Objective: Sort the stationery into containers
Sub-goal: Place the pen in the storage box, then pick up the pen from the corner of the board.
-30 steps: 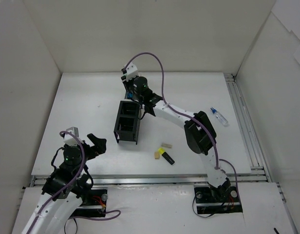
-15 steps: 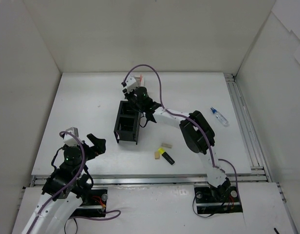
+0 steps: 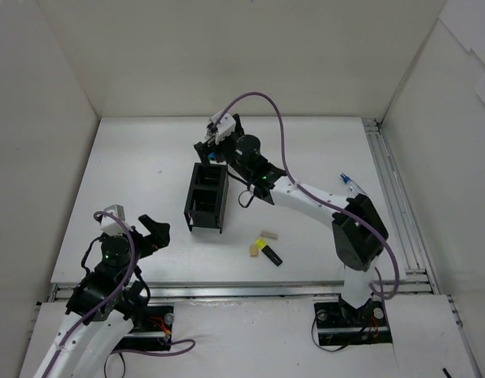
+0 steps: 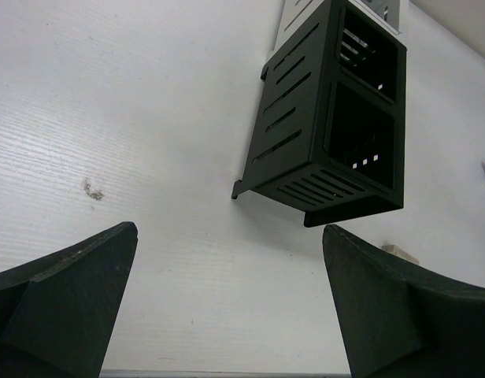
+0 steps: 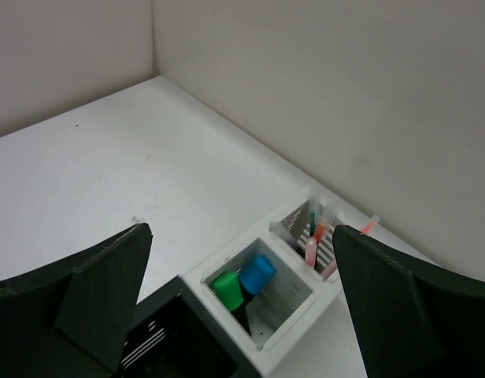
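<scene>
The row of containers (image 3: 205, 206) is set on the worktop (image 3: 132, 173). Its long axis runs from the near edge toward the far wall, slanted slightly to the right. The near end is formed by two black boxes (image 4: 290, 118), open-framed with slotted walls; nothing can be made out inside them. The far end is formed by two white units.

In the nearer white compartment (image 5: 286, 299), a green-capped highlighter (image 5: 226, 289) and a blue-capped highlighter (image 5: 257, 272) are stood on end. They are side by side, caps upward and leaning slightly. In the end compartment (image 5: 296, 222), thin pens (image 5: 313, 240) are stood upright and lean against one another. Red ones can be distinguished; the rest are too small to identify.

To the right of the black boxes, a yellow-capped highlighter (image 3: 268, 253) lies flat on the worktop. Its long axis is diagonal, with the cap directed far-left toward the boxes and the black body directed near-right. One beige eraser (image 3: 253, 250) lies just beside the cap and appears to touch it. A second eraser (image 3: 268, 235) lies just beyond, set roughly left to right and apart from both.

The right gripper (image 5: 241, 236) is held above the white end of the row, jaws spread wide with nothing between them. The left gripper (image 4: 228, 231) is held low at the near left, aimed at the black boxes and well apart from them, jaws fully spread and empty.
</scene>
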